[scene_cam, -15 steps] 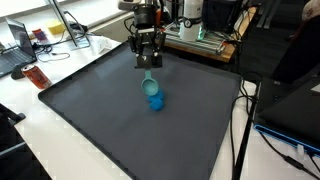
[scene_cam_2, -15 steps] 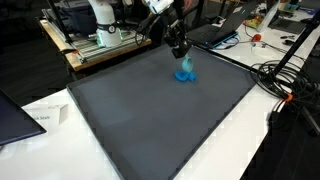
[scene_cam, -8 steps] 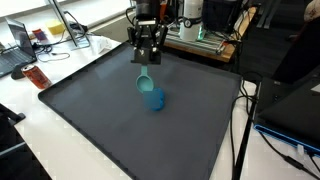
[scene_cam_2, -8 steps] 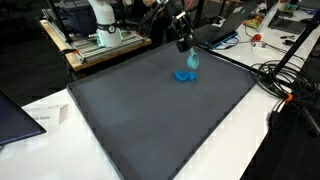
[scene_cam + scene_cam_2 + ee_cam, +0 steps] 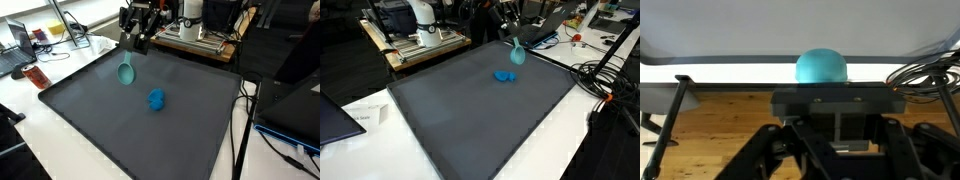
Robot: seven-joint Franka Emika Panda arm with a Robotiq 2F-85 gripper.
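We see the gripper [image 5: 140,42] clenched on the handle of a teal spoon [image 5: 125,72], which hangs bowl-down in the air above the middle part of the dark mat [image 5: 100,130]. A small blue object [image 5: 156,99] lies on the mat, apart from the spoon.
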